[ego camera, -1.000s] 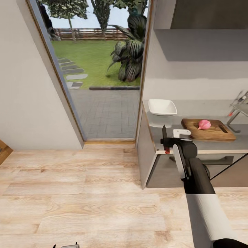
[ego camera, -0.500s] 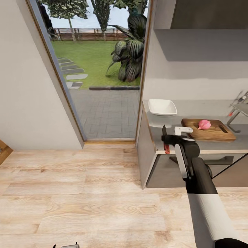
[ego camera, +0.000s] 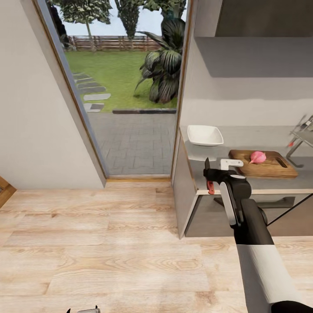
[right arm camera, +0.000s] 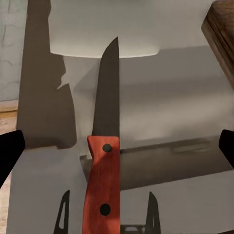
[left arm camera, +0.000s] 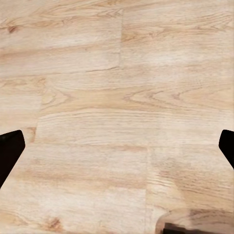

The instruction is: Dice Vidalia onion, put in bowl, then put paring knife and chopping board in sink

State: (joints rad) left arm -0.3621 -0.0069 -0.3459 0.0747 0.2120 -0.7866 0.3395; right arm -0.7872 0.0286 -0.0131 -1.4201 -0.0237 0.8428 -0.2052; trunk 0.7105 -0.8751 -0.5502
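My right gripper (ego camera: 211,176) is open around the paring knife (ego camera: 208,173), red handle down and dark blade pointing up, at the countertop's (ego camera: 243,141) near left corner. In the right wrist view the knife (right arm camera: 105,146) points toward the white bowl (right arm camera: 105,29), with the board's corner (right arm camera: 222,34) off to one side. The wooden chopping board (ego camera: 269,167) lies to the right with the pink onion (ego camera: 258,157) on it. The bowl (ego camera: 204,134) sits behind, at the counter's left end. Only the sink's tap (ego camera: 303,130) shows; its basin is out of view. My left gripper (left arm camera: 117,151) hangs open over the floor.
A tall glass door (ego camera: 126,87) to the garden stands left of the counter's end panel (ego camera: 184,191). Dark grey cabinet fronts (ego camera: 217,217) run below the worktop. Light wood floor (ego camera: 108,248) spreads in front and to the left.
The right arm has shifted slightly right and toward the counter, mostly in the first half second. Board, onion and bowl have not moved.
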